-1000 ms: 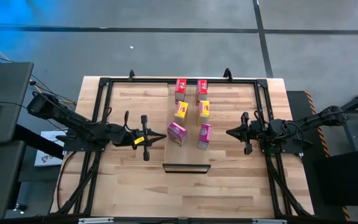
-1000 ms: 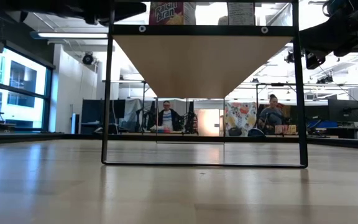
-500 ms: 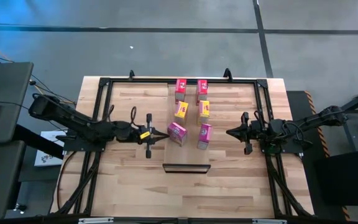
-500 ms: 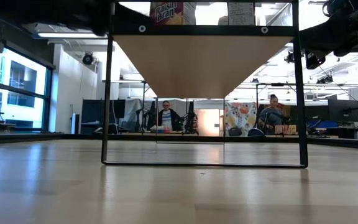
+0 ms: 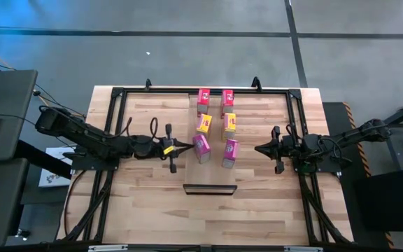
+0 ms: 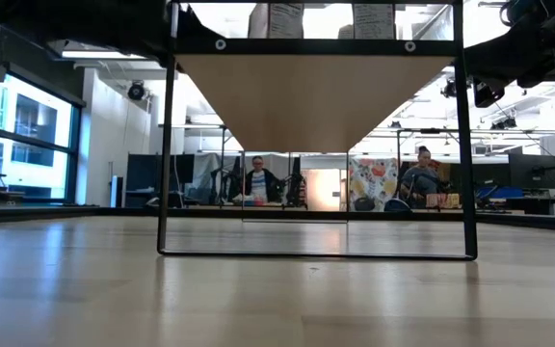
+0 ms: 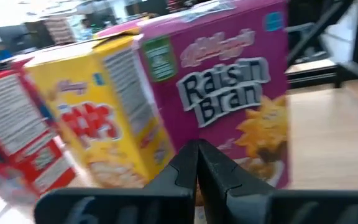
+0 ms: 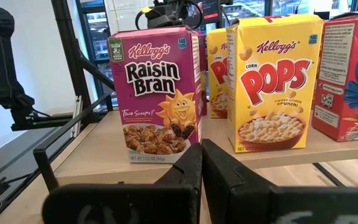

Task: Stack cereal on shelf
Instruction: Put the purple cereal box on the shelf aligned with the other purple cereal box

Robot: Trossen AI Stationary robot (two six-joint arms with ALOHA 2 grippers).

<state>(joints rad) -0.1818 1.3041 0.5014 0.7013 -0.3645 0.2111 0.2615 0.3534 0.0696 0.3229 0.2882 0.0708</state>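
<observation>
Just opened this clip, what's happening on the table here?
Six cereal boxes stand in two rows on the raised shelf. The left gripper is shut, its tips right at the left-row magenta Raisin Bran box, which sits turned askew; whether it actually touches cannot be told. The right gripper waits shut, clear of the right-row magenta box. The yellow Corn Pops boxes and red boxes stand farther along, not being handled.

The high view looks straight down on the counter [image 5: 257, 210]. The low view looks level beneath the shelf [image 6: 314, 96]. The wrist views face different Raisin Bran boxes from opposite sides.
</observation>
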